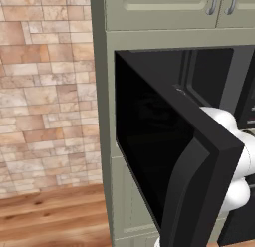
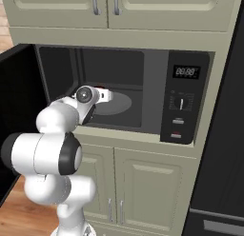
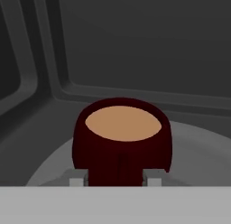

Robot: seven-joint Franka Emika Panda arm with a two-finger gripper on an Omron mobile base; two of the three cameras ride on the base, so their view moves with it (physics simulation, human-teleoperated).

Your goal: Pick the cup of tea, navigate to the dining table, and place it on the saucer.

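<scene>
Hand view: pincer [image 3: 116, 181] narrowed against the round maroon cup of tea [image 3: 122, 142], brimful of brownish liquid.

Left base view: open microwave door [image 1: 169, 141] fills centre, hides oven cavity and most of arm; door cut off at bottom edge.
Right base view: cup of tea [image 2: 98, 87] mostly hidden behind hand, only red sliver visible.
Hand view: cup base hidden, finger contact unclear.

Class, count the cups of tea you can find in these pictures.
1: a small dark maroon cup of brown tea sits on the grey turntable inside the open microwave. Others may be hidden.
</scene>
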